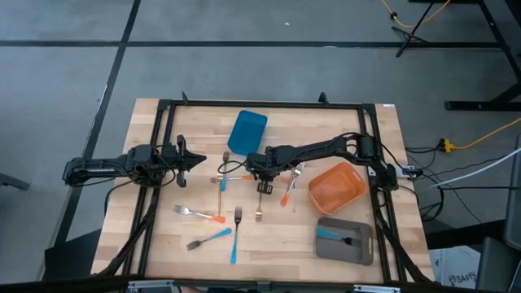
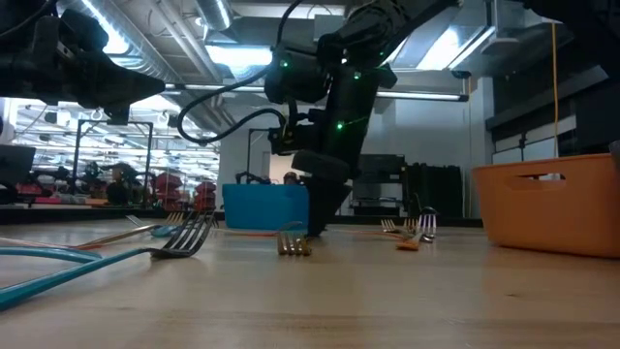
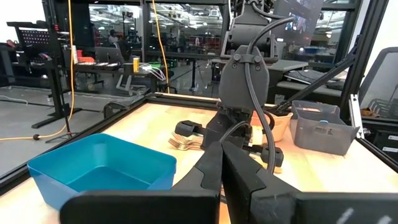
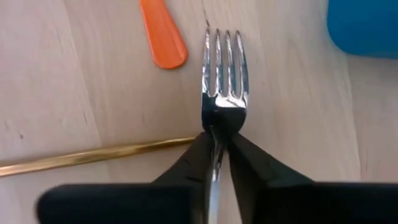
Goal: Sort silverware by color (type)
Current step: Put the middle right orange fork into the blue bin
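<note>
My right gripper [image 1: 262, 181] reaches down at the table's middle, shut on a silvery fork [image 4: 224, 62] whose handle colour is hidden by the fingers. An orange handle tip [image 4: 163, 37] and a gold handle [image 4: 93, 155] lie beside it. Other forks lie flat on the wood: a gold one [image 1: 221, 185], orange-handled ones [image 1: 286, 194] [image 1: 199, 214], blue-handled ones [image 1: 234, 238] [image 1: 207, 240]. My left gripper [image 1: 195, 160] waits shut above the table's left side, touching nothing. My right gripper pinches the fork's neck [image 4: 217, 121], just behind the tines, between its two fingers, one on each side. The fingers come from above, slanting down along the fork. In the low view the tines [image 2: 294, 244] sit at table level beside the fingertips [image 2: 315, 231].
A blue container [image 1: 247, 133] stands at the far middle, an orange container [image 1: 335, 185] to the right, and a grey container [image 1: 344, 242] with a blue-handled fork inside at the near right. A black frame [image 1: 260, 104] runs around the table.
</note>
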